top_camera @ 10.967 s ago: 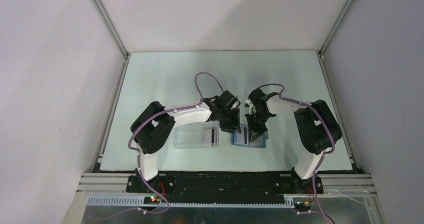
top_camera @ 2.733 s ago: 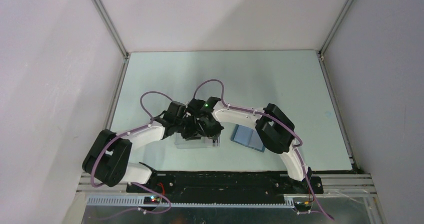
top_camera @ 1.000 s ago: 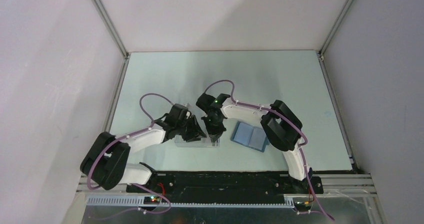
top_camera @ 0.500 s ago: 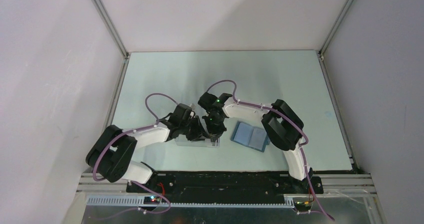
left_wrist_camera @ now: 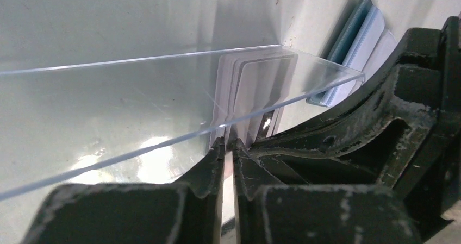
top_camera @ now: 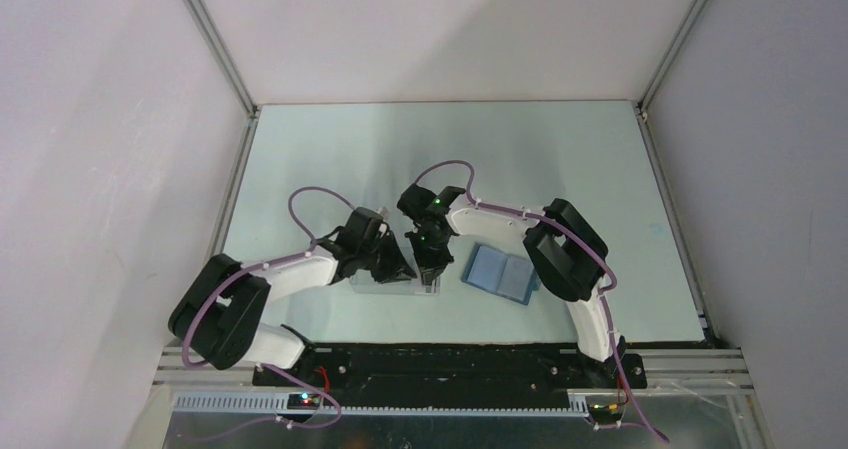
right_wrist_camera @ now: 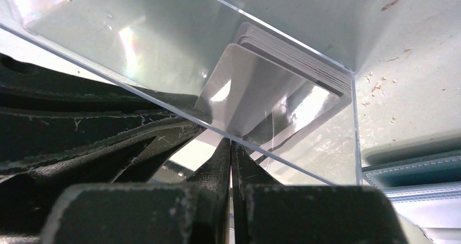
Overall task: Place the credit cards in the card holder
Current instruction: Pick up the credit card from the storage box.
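With the right gripper pressed shut at the low edge of one credit card tipped up off the stack of credit cards in the clear box, and the left gripper at a mere slit on that card's edge, seemingly nipping it, draw the card up slowly. Confirm a true pinch first, unclear from here; then carry across to the card holder, lying open just right of the box

cards in box, card holder just right
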Tool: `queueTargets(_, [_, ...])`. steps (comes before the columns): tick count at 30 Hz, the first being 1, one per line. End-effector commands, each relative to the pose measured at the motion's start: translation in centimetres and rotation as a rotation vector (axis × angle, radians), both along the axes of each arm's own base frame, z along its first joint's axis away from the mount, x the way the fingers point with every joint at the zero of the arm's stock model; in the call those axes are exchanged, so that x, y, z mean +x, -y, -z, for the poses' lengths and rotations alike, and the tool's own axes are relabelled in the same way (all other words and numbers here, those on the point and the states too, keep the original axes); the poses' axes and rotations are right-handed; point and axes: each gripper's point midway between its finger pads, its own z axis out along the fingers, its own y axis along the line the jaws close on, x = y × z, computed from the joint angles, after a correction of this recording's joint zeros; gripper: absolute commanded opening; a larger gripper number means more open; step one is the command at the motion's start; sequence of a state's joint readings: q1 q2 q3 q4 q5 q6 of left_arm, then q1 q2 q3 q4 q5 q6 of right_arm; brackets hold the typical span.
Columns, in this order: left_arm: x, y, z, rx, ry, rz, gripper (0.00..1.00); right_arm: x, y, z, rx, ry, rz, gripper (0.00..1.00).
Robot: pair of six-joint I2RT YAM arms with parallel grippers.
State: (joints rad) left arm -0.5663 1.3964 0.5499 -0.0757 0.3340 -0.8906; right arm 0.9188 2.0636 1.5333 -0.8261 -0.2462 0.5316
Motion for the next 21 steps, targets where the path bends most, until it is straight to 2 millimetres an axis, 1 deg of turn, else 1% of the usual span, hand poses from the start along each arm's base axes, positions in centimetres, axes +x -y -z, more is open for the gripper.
queueTargets(1, [0.3, 1.9, -3.1, -0.105, 0.051, 0.033, 0.09, 0.5, 1.5, 2.3, -0.076, 0.027, 0.009, 0.00])
queueTargets(7, [0.3, 2.7, -4.6, -0.145, 0.080, 0.068, 0.08, 0.5, 1.5, 2.1, -0.072, 0.029, 0.009, 0.00])
queueTargets(9, [0.1, 3.3, -5.2, -0.176, 0.083, 0.102, 0.10, 0.6, 1.5, 2.0, -0.066, 0.031, 0.010, 0.00])
queueTargets(11, [-0.2, 4.0, -5.6, -0.201, 0.075, 0.140, 0.13, 0.6, 1.4, 1.8, -0.059, 0.034, 0.008, 0.00])
queueTargets(14, [-0.7, 4.5, -5.1, -0.211, 0.043, 0.183, 0.19, 0.7, 1.2, 1.4, -0.044, 0.043, 0.008, 0.00])
queueTargets(18, [-0.9, 4.6, -4.5, -0.199, 0.029, 0.191, 0.20, 1.0, 1.2, 0.9, -0.022, 0.053, 0.013, 0.00])
queueTargets(21, [-0.4, 4.9, -4.9, -0.216, 0.057, 0.186, 0.21, 1.1, 1.1, 0.5, -0.004, 0.058, 0.013, 0.00])
